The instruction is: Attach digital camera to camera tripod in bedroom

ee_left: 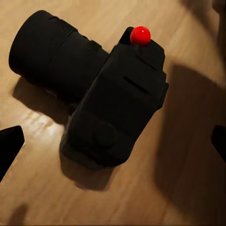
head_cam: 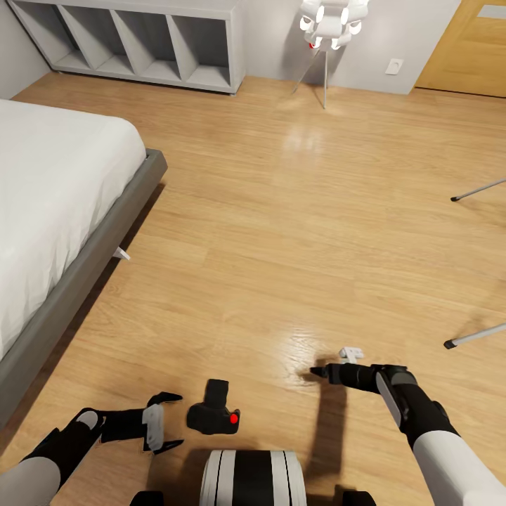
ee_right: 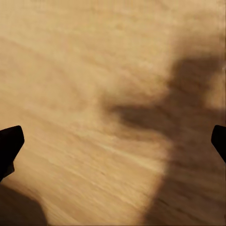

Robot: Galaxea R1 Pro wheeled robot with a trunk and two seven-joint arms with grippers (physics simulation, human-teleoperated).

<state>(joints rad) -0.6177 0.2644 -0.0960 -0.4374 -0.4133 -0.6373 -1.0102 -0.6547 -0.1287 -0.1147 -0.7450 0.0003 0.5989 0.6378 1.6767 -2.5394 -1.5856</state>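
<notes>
Room: I am in the bedroom, on a light wood plank floor [head_cam: 281, 211] with a soft sheen, pale grey walls, grey cube shelves [head_cam: 133, 42] along the far wall and an oak door [head_cam: 467, 49] at the far right.
Bed: a white mattress on a grey frame [head_cam: 63, 232] runs along my left.
Lamp: a floor lamp [head_cam: 330, 28] of white rounded shades on thin legs stands by the far wall.
Digital camera: the digital camera [head_cam: 213, 413] lies on the floor just ahead of my base, between my arms; matt black, boxy body with a ribbed cylindrical lens barrel and a glossy red button on top.
Camera tripod: only two silver leg ends with black feet [head_cam: 474, 191] show at the right edge of the head view, well apart from the camera.
Left tool: my left tool [head_cam: 167, 422] is released, fingers spread, just beside the camera and not touching it; from the left wrist the camera sits squarely between the dark fingertips [ee_left: 9, 143].
Right tool: my right tool [head_cam: 318, 371] hovers low over bare floor; from the right wrist its tips stand wide apart, so I judge it released and empty.
Done: I have reached the camera, I judge.
Left: grasping and lifting the camera, carrying it to the tripod, and seating it on the head.
Handling: the smooth hard body should give my fingers flat faces; the round barrel looks likelier to slip.
</notes>
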